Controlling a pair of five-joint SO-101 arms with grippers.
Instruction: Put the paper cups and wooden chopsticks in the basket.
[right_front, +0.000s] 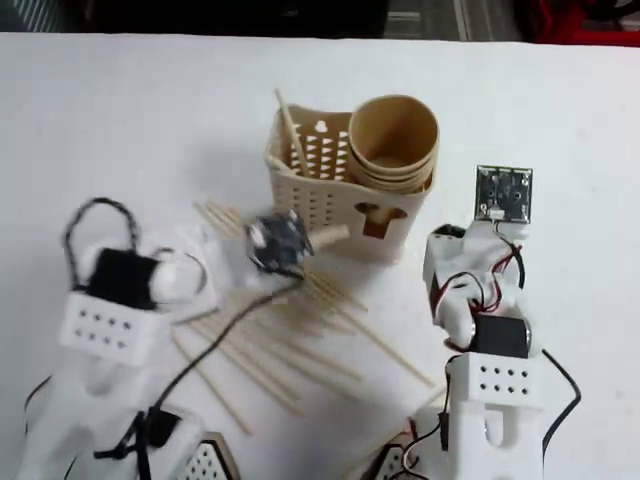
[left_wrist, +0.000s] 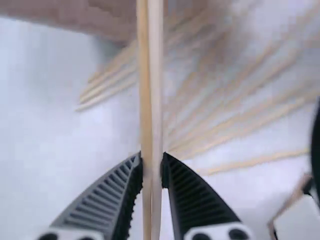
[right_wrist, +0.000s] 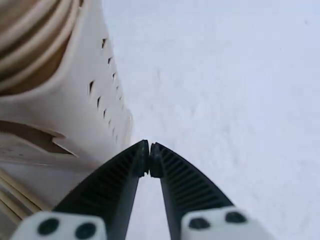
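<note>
My left pincer (left_wrist: 151, 165) squeezes 2 chopsticks (left_wrist: 150, 90) over the loose sticks (left_wrist: 235, 127) at 6 o'clock from the basket (right_front: 330, 205), which holds the cups (right_front: 393, 140), and my right pincer (right_wrist: 149, 152) is closed on nothing at the basket's 3 o'clock.

Chopsticks (left_wrist: 155, 100) cut off (both ends)

a white table (right_front: 560, 110) spans the scene, with something red (right_front: 580, 15) beyond its far edge.
</note>
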